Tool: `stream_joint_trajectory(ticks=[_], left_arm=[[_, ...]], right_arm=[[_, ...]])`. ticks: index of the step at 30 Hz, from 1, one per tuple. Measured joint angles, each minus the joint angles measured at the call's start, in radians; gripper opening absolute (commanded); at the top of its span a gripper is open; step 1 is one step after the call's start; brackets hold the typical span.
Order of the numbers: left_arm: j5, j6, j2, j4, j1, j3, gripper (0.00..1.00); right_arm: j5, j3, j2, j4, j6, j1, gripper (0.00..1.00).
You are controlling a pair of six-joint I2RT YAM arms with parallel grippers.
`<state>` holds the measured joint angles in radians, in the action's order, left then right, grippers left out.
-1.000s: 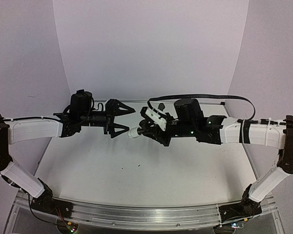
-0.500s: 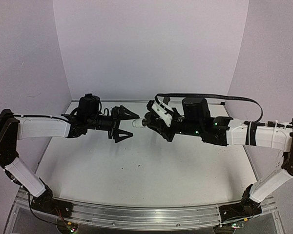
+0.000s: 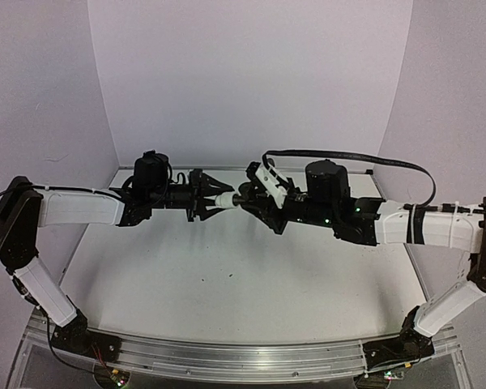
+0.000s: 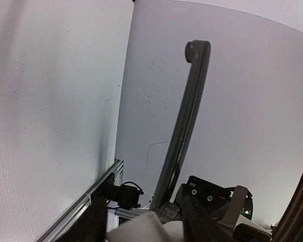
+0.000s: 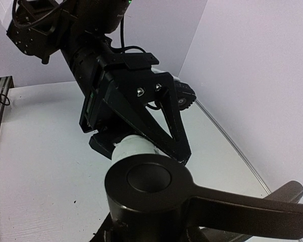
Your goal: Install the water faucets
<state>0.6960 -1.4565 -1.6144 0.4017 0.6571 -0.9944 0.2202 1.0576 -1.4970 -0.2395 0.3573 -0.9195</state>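
Observation:
The water faucets are held in mid-air between my two arms. The black spout (image 3: 243,197) shows in the right wrist view as a round black body (image 5: 146,184) with a long bar (image 5: 242,212) running right. My right gripper (image 3: 257,200) is shut on it from below (image 5: 141,233). The white fitting (image 3: 224,199) sticks out of the spout's far end (image 5: 133,146). My left gripper (image 3: 211,199) has its fingers (image 5: 164,118) closed against this fitting. In the left wrist view the fitting (image 4: 151,227) sits between the dark fingers (image 4: 199,224), with the spout's bar (image 4: 184,131) rising behind it.
The white table (image 3: 227,284) lies well below both grippers, with a metal rail (image 3: 227,356) along its near edge. White walls (image 3: 251,81) close the back and sides. A black cable (image 3: 348,156) loops over the right arm.
The left arm moved right to meet the parts held by the right gripper. Its jaws, wide open before, have closed onto the white fitting. The right arm rose slightly toward the back.

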Motion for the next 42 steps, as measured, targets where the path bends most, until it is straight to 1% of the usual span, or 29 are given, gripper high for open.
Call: stream_joint_trajectory(ticks=[3,5,10,13,17,20,22,25,26,27,29,30,31,33,36,38,39,42], left_arm=[[-0.011,-0.003,-0.005,0.019,-0.002,0.001,0.37],[-0.022,0.011,-0.005,0.024,-0.003,0.001,0.36],[-0.092,0.146,0.002,0.042,-0.003,0.002,0.34],[-0.161,0.268,0.034,0.054,-0.004,0.005,0.33],[-0.220,0.461,0.076,0.135,-0.007,0.008,0.32],[-0.226,0.680,0.102,0.218,-0.008,0.008,0.33],[-0.211,0.831,0.118,0.258,-0.008,0.008,0.36],[-0.176,1.058,0.151,0.318,-0.008,0.008,0.40],[-0.167,1.116,0.165,0.332,-0.008,0.010,0.46],[-0.158,1.165,0.184,0.343,-0.008,0.015,0.58],[-0.139,1.221,0.228,0.359,-0.001,0.035,0.78],[-0.135,1.225,0.259,0.359,0.015,0.051,0.86],[-0.140,1.228,0.290,0.358,0.030,0.068,0.89],[-0.160,1.207,0.353,0.338,0.058,0.093,0.91],[-0.242,1.135,0.439,0.228,0.057,0.092,0.91],[-0.300,1.060,0.481,0.128,0.051,0.080,0.88],[-0.331,1.007,0.497,0.072,0.047,0.073,0.85],[-0.379,0.816,0.513,-0.062,0.023,0.065,0.81]], right_arm=[[0.001,0.000,-0.002,-0.013,-0.020,0.000,0.00],[-0.003,0.000,-0.007,-0.019,-0.045,0.001,0.00],[-0.006,0.012,-0.034,-0.031,-0.192,0.007,0.00],[0.053,0.052,-0.066,-0.025,-0.361,0.029,0.00],[0.217,0.131,-0.106,-0.030,-0.677,0.088,0.00],[0.379,0.149,-0.138,-0.131,-0.961,0.141,0.00],[0.467,0.144,-0.162,-0.236,-1.154,0.163,0.00],[0.580,0.119,-0.218,-0.480,-1.457,0.187,0.00],[0.608,0.114,-0.242,-0.564,-1.541,0.192,0.00],[0.630,0.110,-0.265,-0.645,-1.613,0.197,0.00],[0.655,0.101,-0.296,-0.753,-1.702,0.203,0.00],[0.656,0.091,-0.305,-0.790,-1.731,0.203,0.00],[0.657,0.078,-0.309,-0.815,-1.747,0.208,0.00],[0.660,0.050,-0.309,-0.849,-1.754,0.227,0.00],[0.672,0.031,-0.309,-0.867,-1.700,0.273,0.00],[0.686,0.028,-0.308,-0.850,-1.622,0.300,0.00],[0.691,0.028,-0.306,-0.826,-1.564,0.311,0.00],[0.689,0.030,-0.272,-0.638,-1.306,0.335,0.00]])
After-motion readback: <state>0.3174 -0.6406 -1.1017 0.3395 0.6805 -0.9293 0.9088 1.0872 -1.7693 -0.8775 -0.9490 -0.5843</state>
